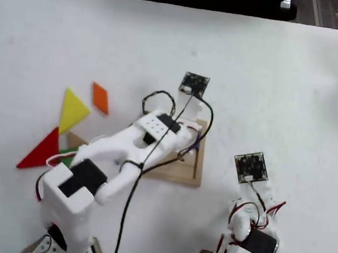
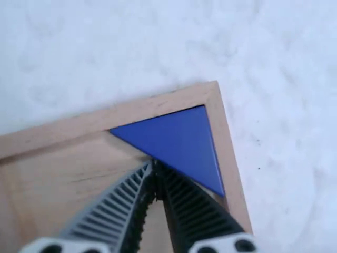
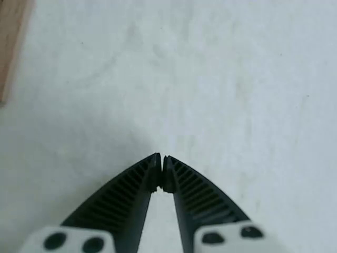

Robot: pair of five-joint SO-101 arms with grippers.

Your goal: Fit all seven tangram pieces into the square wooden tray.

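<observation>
The left gripper (image 2: 154,167) has its jaws pressed together, and the tips rest against the long edge of the blue triangle (image 2: 179,142). I judge it is being used as a pusher rather than a clamp. The triangle lies flat in a corner of the wooden tray (image 2: 158,103) with both short sides snug to the rim, leaving the rest of the floor free for other pieces. In the high view, at about nine to ten o'clock from the tray, the yellow triangle (image 1: 72,109), orange parallelogram (image 1: 101,97), red triangle (image 1: 43,150) and a green piece (image 1: 64,157) wait on the table (image 1: 255,69). At about four o'clock, the right gripper (image 3: 161,163) is closed on nothing above bare table, out of the way.
</observation>
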